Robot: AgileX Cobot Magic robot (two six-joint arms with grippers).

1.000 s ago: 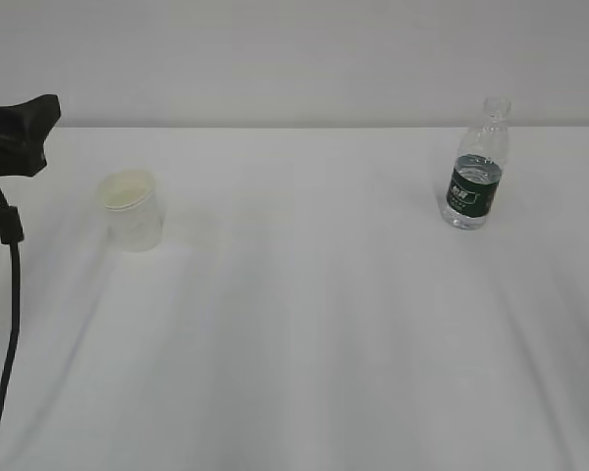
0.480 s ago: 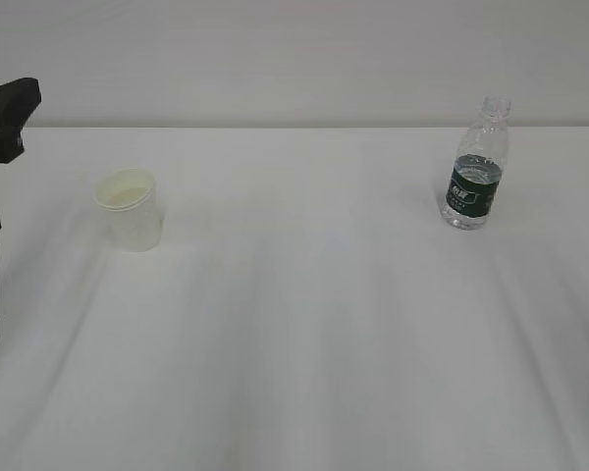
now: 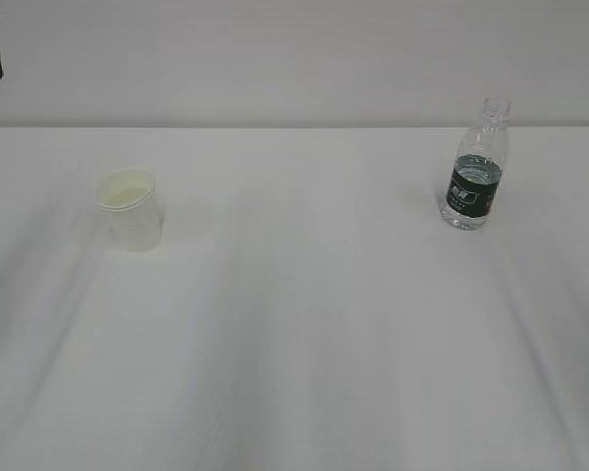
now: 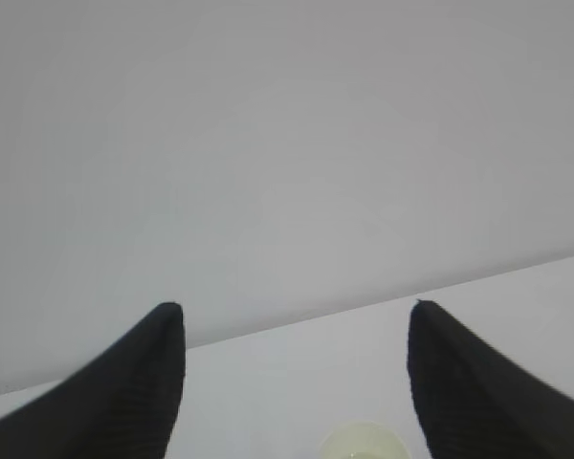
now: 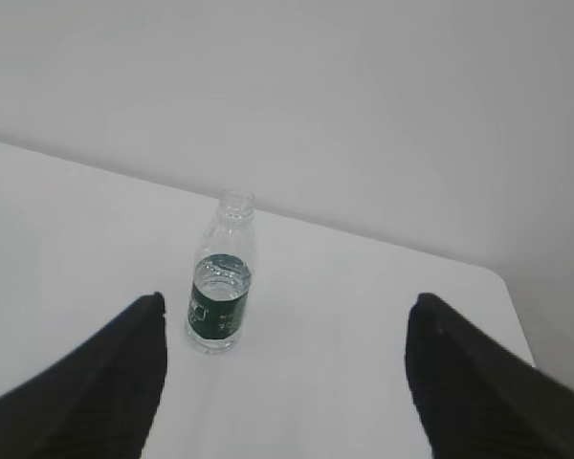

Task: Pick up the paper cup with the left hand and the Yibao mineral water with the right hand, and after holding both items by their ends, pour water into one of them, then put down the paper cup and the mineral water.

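Beyond and below the spread jaws of the left pincer [image 4: 292,382] sits the paper cup [image 4: 364,443], upright on the counter [image 3: 294,324]. Off right, the other pincer [image 5: 282,382] gapes too (holding nothing); the Yibao mineral water [image 5: 221,287] stands uncapped beyond.

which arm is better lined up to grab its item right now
The right. The right hand has open jaws facing the upright Yibao mineral water, though left of centre. The left hand sees only the paper cup rim at the frame's bottom.
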